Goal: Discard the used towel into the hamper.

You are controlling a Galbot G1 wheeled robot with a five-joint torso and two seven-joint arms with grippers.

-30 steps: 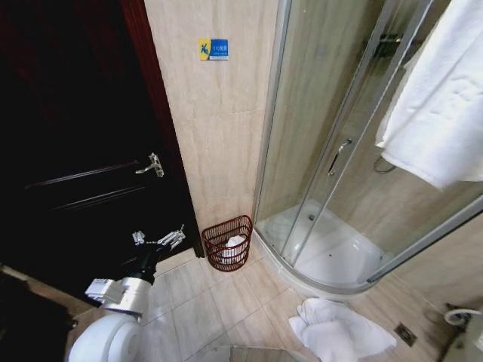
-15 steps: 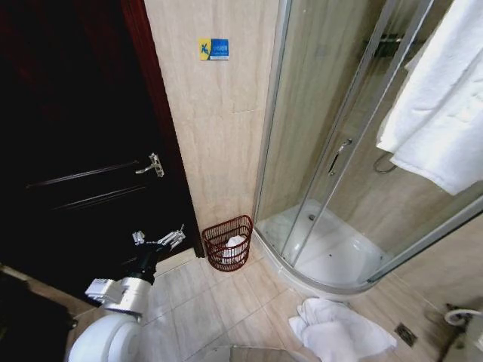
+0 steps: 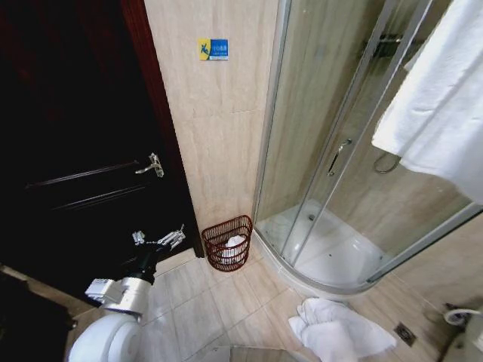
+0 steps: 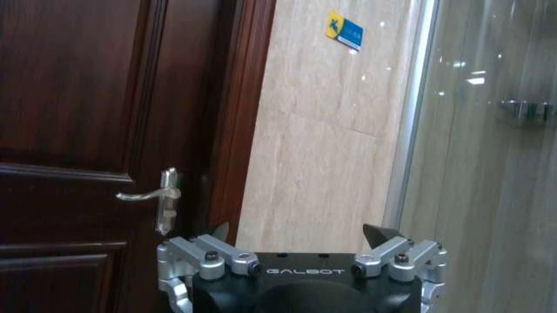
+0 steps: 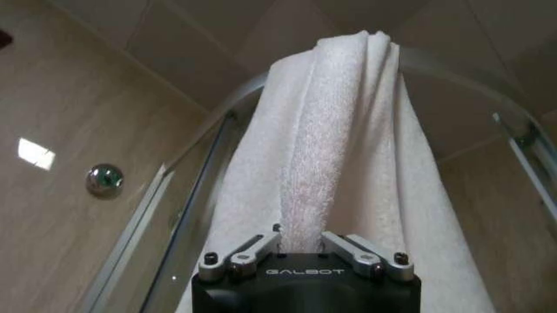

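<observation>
Since a second ago your towel (image 3: 434, 113) has shifted slightly; your right gripper (image 5: 301, 242) clenches its fold. Your left gripper (image 3: 158, 239), fingers spread, hangs near the hamper (image 3: 226, 243) at the wall's foot.

Towel (image 5: 331, 163) pinched in my right gripper (image 5: 301, 242): white terry cloth, nubby, matt. Beside it, shower glass (image 3: 332, 136) glossy, frame polished metal. Door (image 4: 78, 130) dark varnished wood, lever chrome. Wall tile (image 3: 219, 136) beige, smooth, sheeny. Hamper (image 3: 227, 243) reddish-brown open weave.
</observation>
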